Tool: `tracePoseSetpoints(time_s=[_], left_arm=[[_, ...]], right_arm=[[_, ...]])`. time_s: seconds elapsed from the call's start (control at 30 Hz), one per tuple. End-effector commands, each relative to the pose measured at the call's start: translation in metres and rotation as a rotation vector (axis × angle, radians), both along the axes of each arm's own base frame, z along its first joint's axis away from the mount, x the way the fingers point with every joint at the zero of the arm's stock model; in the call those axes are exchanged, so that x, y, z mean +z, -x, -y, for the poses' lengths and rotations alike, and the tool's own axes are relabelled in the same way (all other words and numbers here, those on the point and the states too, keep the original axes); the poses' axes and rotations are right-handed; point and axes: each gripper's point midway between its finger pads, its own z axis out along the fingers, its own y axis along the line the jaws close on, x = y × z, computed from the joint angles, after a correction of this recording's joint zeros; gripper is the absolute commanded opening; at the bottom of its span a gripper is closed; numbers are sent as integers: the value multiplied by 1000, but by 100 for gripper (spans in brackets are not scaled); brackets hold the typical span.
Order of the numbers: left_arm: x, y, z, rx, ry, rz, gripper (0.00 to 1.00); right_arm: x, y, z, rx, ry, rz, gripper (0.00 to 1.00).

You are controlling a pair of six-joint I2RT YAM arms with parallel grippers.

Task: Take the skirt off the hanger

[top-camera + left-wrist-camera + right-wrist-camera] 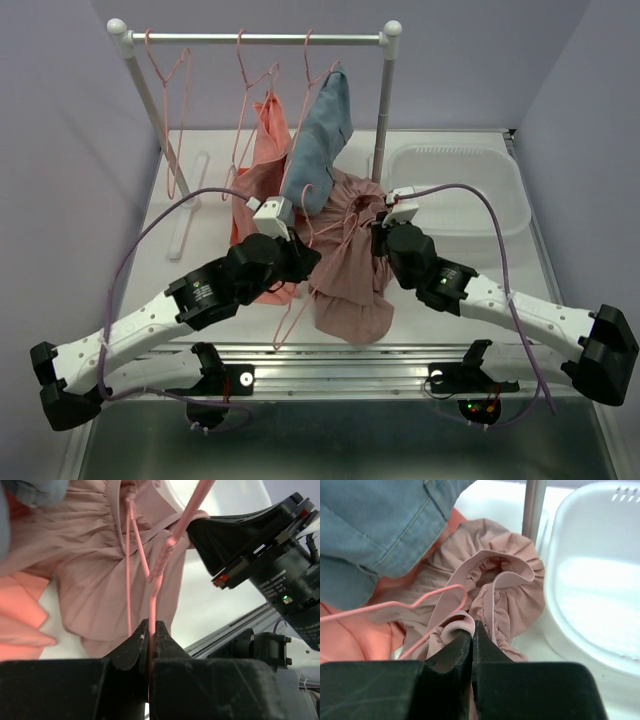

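A dusty-pink pleated skirt (350, 280) hangs bunched between my two arms, threaded on a pink wire hanger (296, 312) that is off the rail. My left gripper (308, 248) is shut on the hanger's wire (151, 600), which runs straight up between its jaws. The skirt (95, 580) lies behind that wire. My right gripper (379, 228) is shut on the skirt's elastic waistband (462, 625), folded over its left finger. In the right wrist view the hanger (395, 609) reaches in from the left across the skirt (510, 585).
A white rail (255, 38) holds more pink hangers, an orange garment (268, 135) and a blue denim garment (320, 135). A white basket (505, 185) sits at the right by the rack's post (534, 505). The right arm (270, 565) is close beside the left gripper.
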Motion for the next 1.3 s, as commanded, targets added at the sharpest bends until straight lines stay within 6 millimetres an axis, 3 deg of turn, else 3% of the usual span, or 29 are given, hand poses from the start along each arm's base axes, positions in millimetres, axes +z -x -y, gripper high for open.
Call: tracePoseSetpoints(time_s=[0.0,0.07,0.17,0.2,0.27,0.3,0.43,0.47,0.57,0.7,0.73,0.83,0.87,0.93,0.97,1.07,1.1,1.27], left_arm=[[6,-4,-37,143,-38,25,0],[6,-11,-54,235,-77,22,0],[-9,-12,-63,281,-130,-8,0],[-11,-12,-63,284,-128,-10,0],[-15,-12,-61,277,-129,-8,0],[-12,-13,-60,275,-120,-1,0],[-7,-14,-52,242,-108,21,0],[-7,-14,-50,231,-113,26,0],[-9,-15,-47,211,-127,33,0],[-12,-15,-40,179,-145,41,0],[-11,-16,-37,167,-153,50,0],[-11,-18,-33,148,-171,62,0],[-10,-19,-31,143,-172,64,0],[-9,-19,-29,132,-176,69,0],[-10,-18,-27,124,-177,67,0],[-11,-17,-23,104,-173,69,0],[-12,-17,-21,100,-169,70,0],[-12,-16,-13,69,-169,77,0]], right_arm=[[70,-3,19,-77,-102,140,1],[86,-1,21,-73,-119,164,1],[127,3,30,-74,-154,229,1],[147,4,33,-76,-165,259,1],[168,5,37,-88,-177,283,1],[190,6,46,-116,-192,314,1],[234,7,59,-175,-231,368,1],[257,8,62,-177,-221,404,1],[299,5,69,-217,-188,460,1],[332,0,85,-331,-121,484,1],[327,-9,87,-386,-43,467,1],[342,-25,104,-473,-24,486,1],[346,-36,124,-533,-6,495,1],[359,-46,142,-586,3,522,1],[357,-62,156,-638,38,519,1],[372,-77,174,-685,60,551,1],[368,-92,180,-709,92,547,1],[400,-104,209,-772,91,623,1]])
